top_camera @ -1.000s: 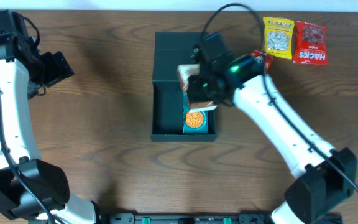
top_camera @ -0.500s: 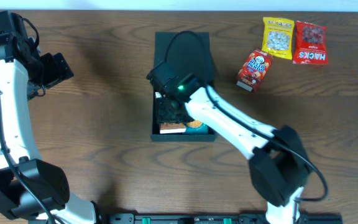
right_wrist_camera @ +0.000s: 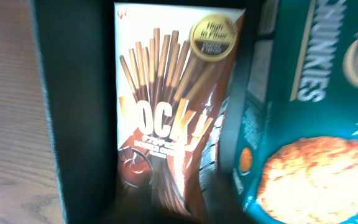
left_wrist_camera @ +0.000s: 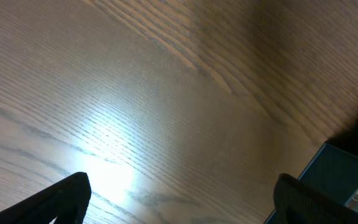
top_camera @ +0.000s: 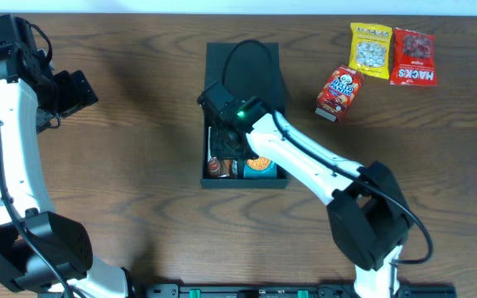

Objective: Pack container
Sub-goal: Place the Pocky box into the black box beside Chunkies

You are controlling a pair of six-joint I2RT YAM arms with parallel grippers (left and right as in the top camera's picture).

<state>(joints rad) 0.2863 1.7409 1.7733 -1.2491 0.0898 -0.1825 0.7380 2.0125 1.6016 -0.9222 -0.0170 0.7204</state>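
The container (top_camera: 204, 149) is a dark open box at the table's middle, with its flap lid (top_camera: 243, 66) lying back. My right gripper (top_camera: 226, 142) is down inside it, closing above a brown Pocky box (top_camera: 216, 168). In the right wrist view the Pocky box (right_wrist_camera: 173, 93) lies along the container's left wall (right_wrist_camera: 73, 124), next to a teal cookie box (right_wrist_camera: 309, 124). The fingers (right_wrist_camera: 179, 205) are a dark blur at its near end. My left gripper (top_camera: 77, 89) is open and empty at the far left; its fingers (left_wrist_camera: 182, 199) hang over bare wood.
A red snack packet (top_camera: 338, 93) lies right of the lid. A yellow packet (top_camera: 371, 51) and a red Hacks packet (top_camera: 412, 56) lie at the back right. A corner of the container (left_wrist_camera: 347, 180) shows in the left wrist view.
My right gripper carried the Pocky box from above the cookie box down into the container's left side. The left arm has not moved.
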